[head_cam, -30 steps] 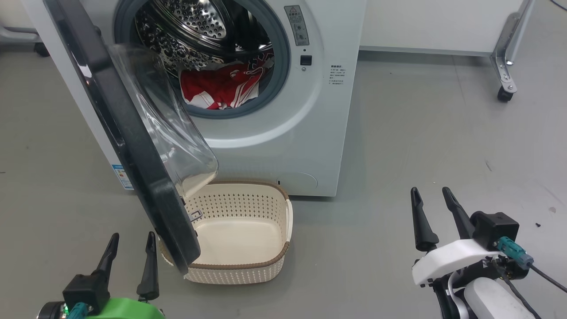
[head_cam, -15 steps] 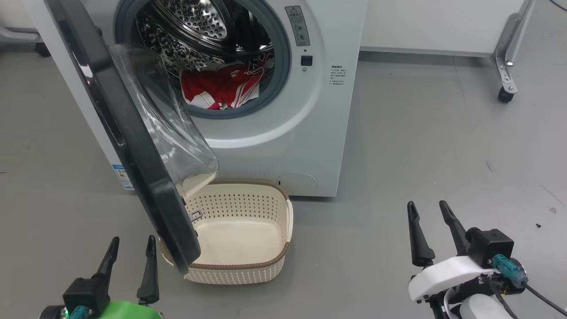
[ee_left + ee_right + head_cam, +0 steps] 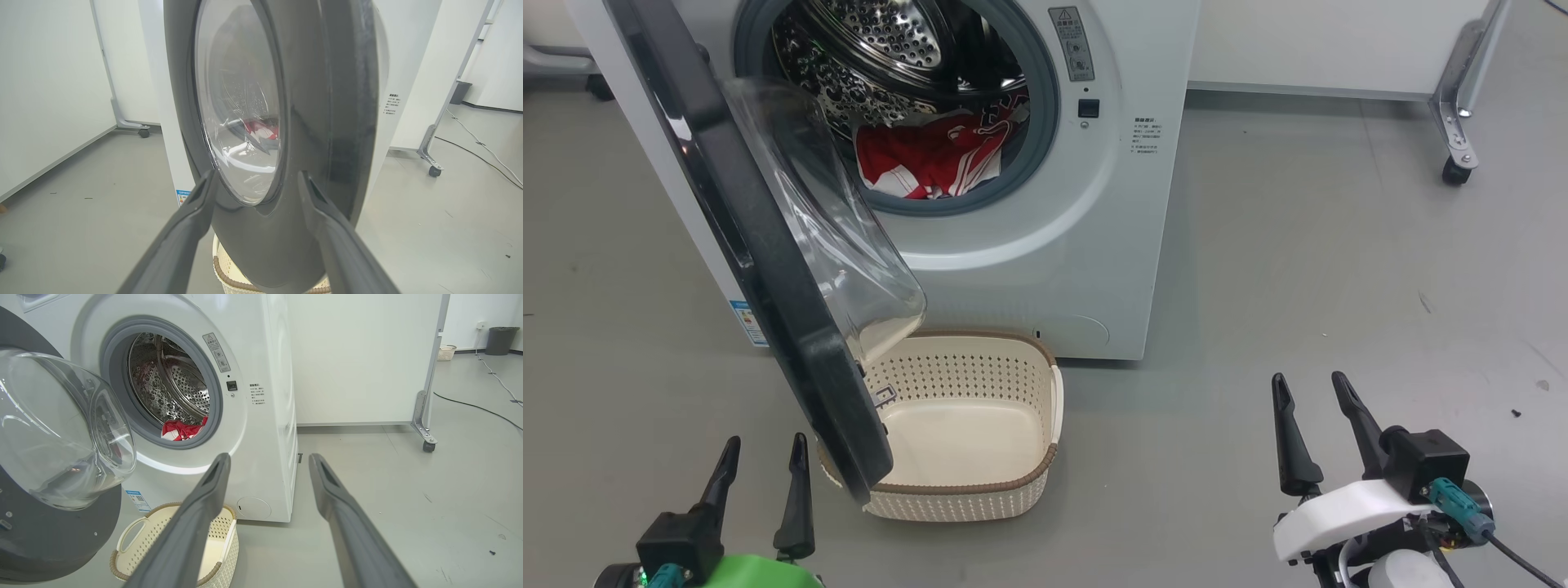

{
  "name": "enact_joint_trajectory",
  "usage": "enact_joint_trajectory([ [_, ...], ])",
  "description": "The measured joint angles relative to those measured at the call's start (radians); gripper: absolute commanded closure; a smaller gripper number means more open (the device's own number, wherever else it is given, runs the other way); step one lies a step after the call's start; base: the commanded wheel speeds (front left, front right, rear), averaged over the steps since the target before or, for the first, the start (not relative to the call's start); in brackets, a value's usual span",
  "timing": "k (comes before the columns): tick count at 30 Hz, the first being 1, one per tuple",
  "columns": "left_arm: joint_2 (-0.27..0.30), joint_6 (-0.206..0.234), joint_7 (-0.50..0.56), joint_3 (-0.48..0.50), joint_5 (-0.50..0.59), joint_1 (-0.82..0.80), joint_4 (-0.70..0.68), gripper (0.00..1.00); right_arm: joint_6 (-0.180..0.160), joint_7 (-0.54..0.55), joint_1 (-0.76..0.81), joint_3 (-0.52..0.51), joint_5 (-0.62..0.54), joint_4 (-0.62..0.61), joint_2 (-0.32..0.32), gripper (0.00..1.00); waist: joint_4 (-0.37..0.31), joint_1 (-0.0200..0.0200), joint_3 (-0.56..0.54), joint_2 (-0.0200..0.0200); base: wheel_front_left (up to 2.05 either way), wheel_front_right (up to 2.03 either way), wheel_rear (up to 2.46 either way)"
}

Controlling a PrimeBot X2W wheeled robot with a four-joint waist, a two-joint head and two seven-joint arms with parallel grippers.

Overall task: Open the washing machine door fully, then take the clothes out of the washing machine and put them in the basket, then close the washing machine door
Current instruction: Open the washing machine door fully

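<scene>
1. Floor (image 3: 1298, 245): grey. There is a wide bare stretch to the right of the machine, running to a caster (image 3: 1451, 171) on a metal leg at the far right edge. A narrower bare strip lies left of the door.
2. Washing machine (image 3: 1045, 269): white front-loader, mouth uncovered, grey rubber ring and steel drum exposed. Its right-hand corner edge borders the bare floor.
3. Washing machine door (image 3: 760, 269): swung out on the left and standing partway out, angled toward the robot. The black rim is nearly edge-on in the head view and the glass bowl bulges toward the mouth. Its lower rim overhangs the left part of the basket.
4. Basket (image 3: 1013, 482): cream, on the floor just before the machine's base, nothing inside. Its right and near rims are unobstructed.
5. Clothes (image 3: 923, 159): red with white stripes, lying in the drum at the lower lip of the mouth.
6. Right pincer (image 3: 1307, 377): released, fingers spread, grasping nothing, over bare floor well apart from the basket.
7. Left pincer (image 3: 768, 441): released, grasping nothing, near the door's lower edge. In the left wrist view its fingers frame the door's outer face.
</scene>
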Motion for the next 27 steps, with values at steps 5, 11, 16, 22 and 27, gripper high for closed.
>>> enact_joint_trajectory([
  [5,-0.004,-0.001,0.0,0.006,0.0,0.0,0.0,0.0,0.002,0.0,0.014,-0.012,-0.013,-0.003,0.006,0.0,0.0,0.0,-0.001,0.0,0.0,0.0,0.0],
  [11,-0.009,-0.002,0.0,0.008,0.0,0.0,0.0,0.0,0.003,0.0,0.017,-0.025,-0.023,-0.008,0.013,0.0,-0.001,0.0,-0.002,0.0,0.0,0.0,0.0],
  [16,-0.01,-0.009,0.0,0.008,0.003,0.0,0.002,0.0,0.011,0.0,0.031,-0.034,-0.04,-0.011,0.019,0.0,-0.001,0.0,-0.003,0.0,0.0,0.0,0.0],
  [22,-0.011,-0.01,0.0,0.009,0.007,0.0,0.005,0.0,0.015,0.0,0.035,-0.045,-0.05,-0.011,0.033,0.0,-0.001,0.0,-0.002,0.0,0.0,0.0,0.0],
  [27,-0.012,-0.01,0.0,0.011,0.008,0.0,0.004,0.0,0.024,0.0,0.036,-0.053,-0.058,-0.011,0.037,0.0,-0.001,0.0,-0.002,0.0,0.0,0.0,0.0],
])
